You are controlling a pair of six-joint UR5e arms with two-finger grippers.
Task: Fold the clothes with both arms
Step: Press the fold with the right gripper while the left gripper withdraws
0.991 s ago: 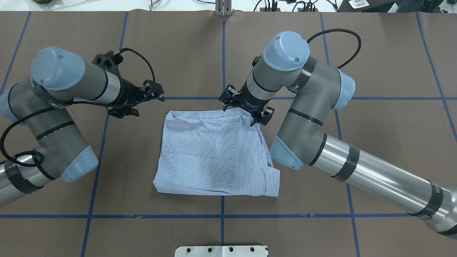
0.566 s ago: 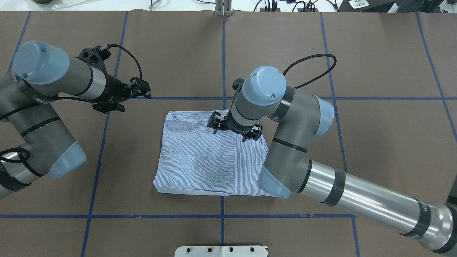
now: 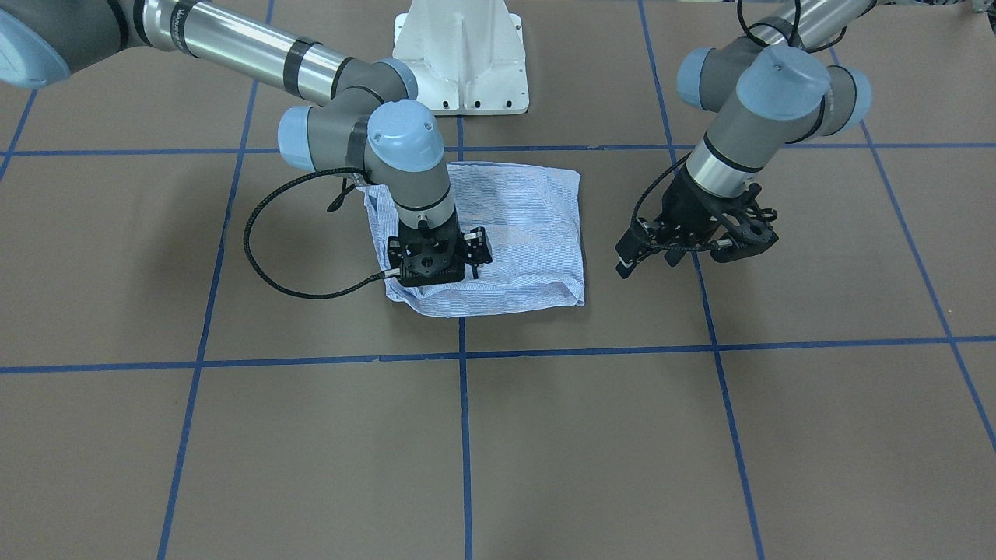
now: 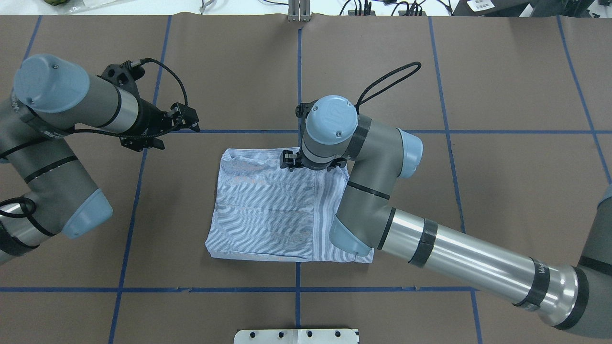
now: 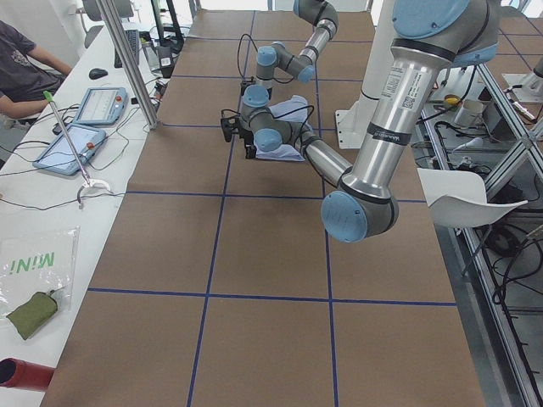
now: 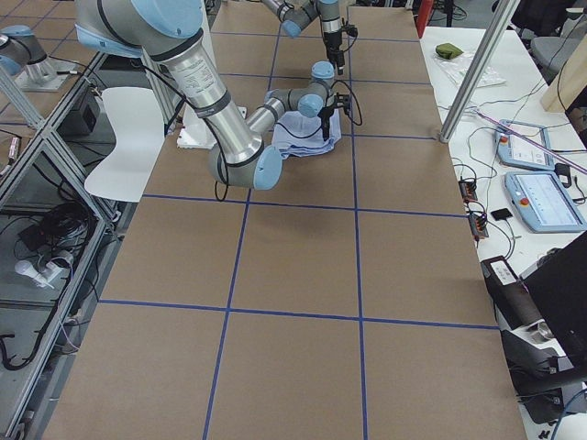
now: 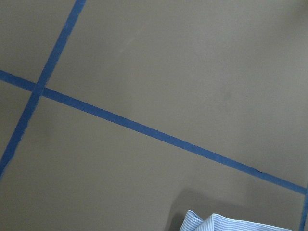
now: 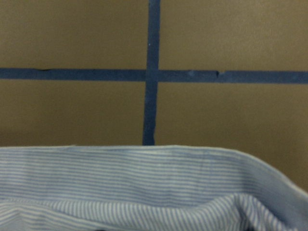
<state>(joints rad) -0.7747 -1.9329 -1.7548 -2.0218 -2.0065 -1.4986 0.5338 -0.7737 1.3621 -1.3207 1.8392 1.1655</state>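
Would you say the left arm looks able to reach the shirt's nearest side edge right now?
Probably yes: the left gripper hangs beside the shirt over bare brown paper, with nothing between them, and the right gripper sits at the shirt's far edge.

One camera looks forward and down on the table (image 4: 502,71) from the side where the arms are mounted, with the left arm (image 4: 62,110) on its left and the right arm (image 4: 454,253) on its right. The front camera faces back from across the table, steeply down, with the white base (image 3: 459,54) at its top. Both take in the shirt (image 4: 267,210). Two end cameras look along the table from high and far back. Each wrist camera hangs close over the table, catching only tape lines (image 8: 153,72) and a shirt edge.
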